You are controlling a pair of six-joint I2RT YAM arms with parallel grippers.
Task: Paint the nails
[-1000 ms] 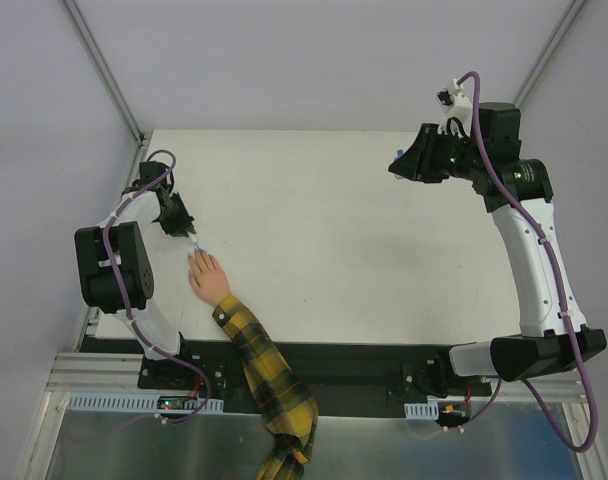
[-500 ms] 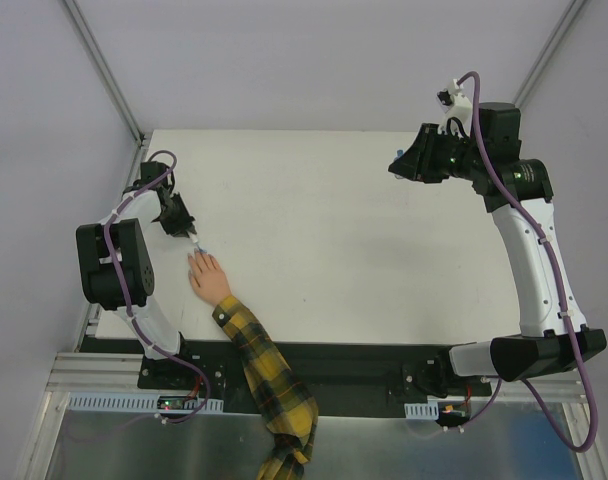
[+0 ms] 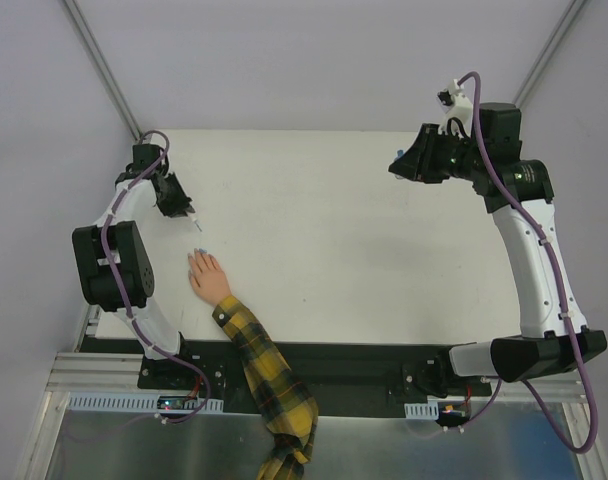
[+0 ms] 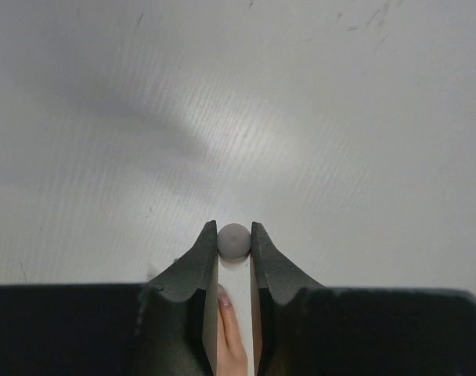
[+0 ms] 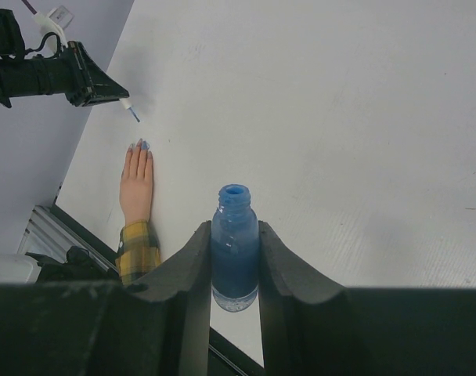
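A small peach hand (image 3: 208,277) with a yellow-and-black plaid sleeve (image 3: 264,375) lies palm down at the table's left front. One of its nails (image 3: 197,252) looks light blue, as it also does in the right wrist view (image 5: 140,145). My left gripper (image 3: 182,206) hovers behind the hand, clear of it, shut on a grey-capped brush (image 4: 234,240) whose blue tip (image 3: 197,228) points toward the fingertips. One finger (image 4: 230,341) shows between its jaws. My right gripper (image 3: 397,165) is at the back right, shut on an open blue polish bottle (image 5: 235,235).
The white table (image 3: 324,230) runs to a black front rail (image 3: 334,365). Grey walls and frame posts close in the back and sides. The sleeve hangs over the near edge.
My left gripper has drawn back from the fingertips toward the far left, lifting the brush tip off the nails. The right arm and the hand have not moved.
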